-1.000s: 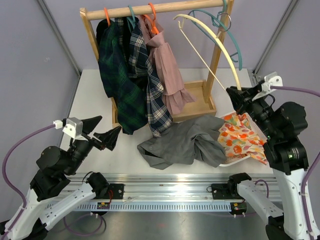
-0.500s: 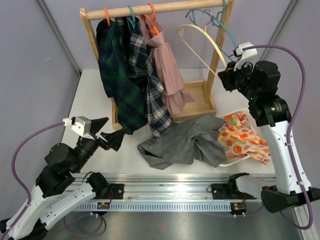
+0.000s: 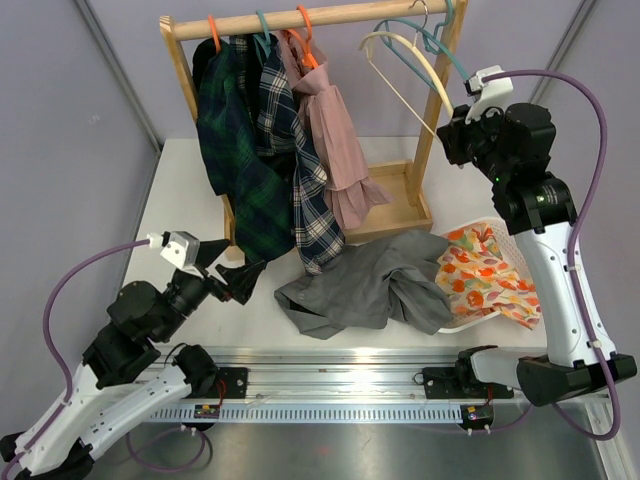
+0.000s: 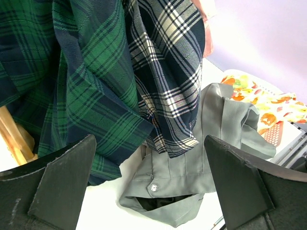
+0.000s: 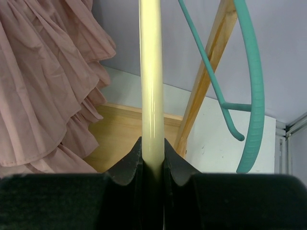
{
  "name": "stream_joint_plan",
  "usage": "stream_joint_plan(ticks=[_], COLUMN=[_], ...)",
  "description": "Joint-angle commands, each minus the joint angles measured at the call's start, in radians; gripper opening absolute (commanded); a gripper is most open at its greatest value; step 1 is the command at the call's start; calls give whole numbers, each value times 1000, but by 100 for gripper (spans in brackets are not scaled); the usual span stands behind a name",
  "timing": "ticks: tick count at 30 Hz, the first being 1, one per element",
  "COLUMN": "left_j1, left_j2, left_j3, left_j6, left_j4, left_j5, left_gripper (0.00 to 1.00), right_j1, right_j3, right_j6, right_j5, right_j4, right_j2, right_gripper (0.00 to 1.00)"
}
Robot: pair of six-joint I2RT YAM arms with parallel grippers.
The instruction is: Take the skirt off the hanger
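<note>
**A:** Where's the skirt?

**B:** The grey skirt (image 3: 365,285) lies crumpled on the table (image 3: 180,190) in front of the wooden rack (image 3: 300,18), its right edge against the white basket (image 3: 462,322). The cream hanger (image 5: 152,86) is bare, so I'd judge the skirt is off it.

**A:** And the grippers?

**B:** The right gripper (image 5: 152,155) is clamped on the hanger's cream arm, up by the rack's right post. The left gripper (image 3: 232,265) is spread wide with nothing in it, low near the plaid shirts (image 4: 96,86).

**A:** How would the skirt handle?

**B:** Soft, light and limp, I'd guess. It would sag from any pinch. The cloth looks matte, so probably not slippery. The waistband by the small pale button (image 4: 153,188) seems thickest, so that's the place to grip.

**A:** Its look?

**B:** Plain mid-grey, loosely folded, dark inside the opening
</note>
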State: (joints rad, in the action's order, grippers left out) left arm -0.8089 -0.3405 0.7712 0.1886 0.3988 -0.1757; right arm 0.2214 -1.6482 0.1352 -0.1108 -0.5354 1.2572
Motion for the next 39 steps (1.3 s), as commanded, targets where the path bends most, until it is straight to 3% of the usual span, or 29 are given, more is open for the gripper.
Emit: stream_joint_plan(ticks=[1, 14, 21, 23, 24, 25, 28, 29, 33, 39], left_j1=[1, 1, -1, 1, 1, 1, 1, -1, -15, -67], left_j2=[-18, -67, -120, -159, -175, -190, -265, -282, -360, -465], left_j3=[-9, -30, -70, -76, -79, -76, -73, -72, -70, -53], left_j6=[12, 25, -3, -9, -11, -11, -5, -2, 20, 18], left_j4=[-67, -101, -158, -181, -190, -205, -244, -253, -293, -314], left_j5=[33, 100, 214, 240, 267, 278, 320, 327, 352, 329], left_gripper=[99, 99, 99, 99, 99, 99, 99, 99, 99, 99], right_j1=[-2, -27, -37, -39, -40, -40, -40, -40, -43, -53], right_j3=[-67, -228, -262, -249, -236, -228, -193, -182, -78, 100], right_j6=[9, -8, -16, -5, 4, 27, 79, 96, 193, 375], right_j5=[40, 36, 5, -10, -19, -30, -49, -50, -70, -232], right_j4=[113, -4, -69, -77, -75, -77, -86, -90, -135, -276], right_j2=[11, 157, 185, 173, 151, 136, 70, 52, -77, -249], right_gripper=[0, 0, 0, 11, 23, 45, 73, 88, 99, 100])
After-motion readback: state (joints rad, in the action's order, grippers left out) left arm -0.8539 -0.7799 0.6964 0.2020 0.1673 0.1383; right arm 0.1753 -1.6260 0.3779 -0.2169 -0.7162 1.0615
